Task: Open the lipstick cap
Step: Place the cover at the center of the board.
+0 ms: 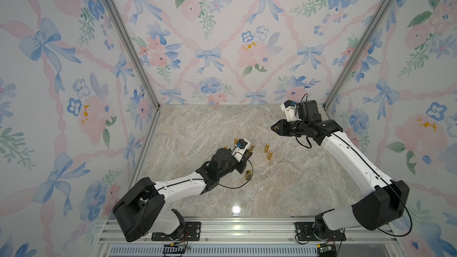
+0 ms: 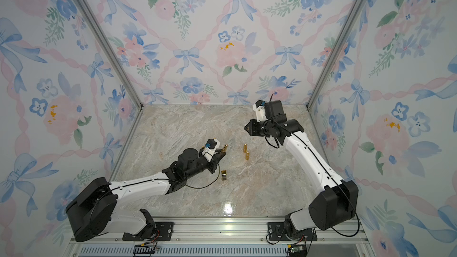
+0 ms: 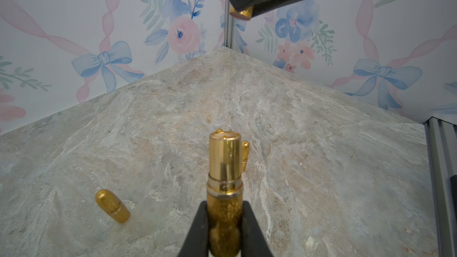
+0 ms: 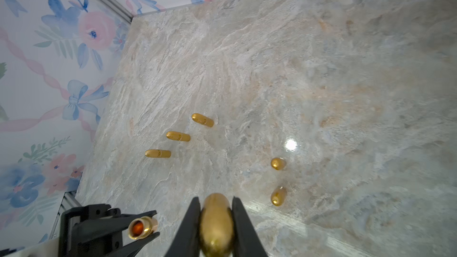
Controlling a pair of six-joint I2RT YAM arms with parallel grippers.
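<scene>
The lipstick [image 3: 224, 159] is a gold tube with its cap off, and my left gripper [image 3: 224, 203] is shut on its glittery lower body. In both top views the left gripper [image 1: 248, 154] holds it low over the middle of the marble table, tip pointing right. Its open end [image 4: 142, 227] shows red-orange inside. The rounded gold lipstick cap [image 4: 216, 221] sits between the fingers of my right gripper [image 4: 216, 199], which is shut on it. The right gripper [image 1: 274, 127] hovers higher and to the right, well apart from the lipstick. The cap's rim [image 3: 241, 12] pokes out of it.
Two capped gold lipsticks [image 1: 266, 147] [image 1: 270, 155] stand right of the left gripper. Others [image 1: 235, 140] [image 1: 225, 147] stand behind its wrist. A small gold box [image 1: 248, 174] lies near the left forearm. Floral walls close in the marble table [image 1: 284, 189] on three sides.
</scene>
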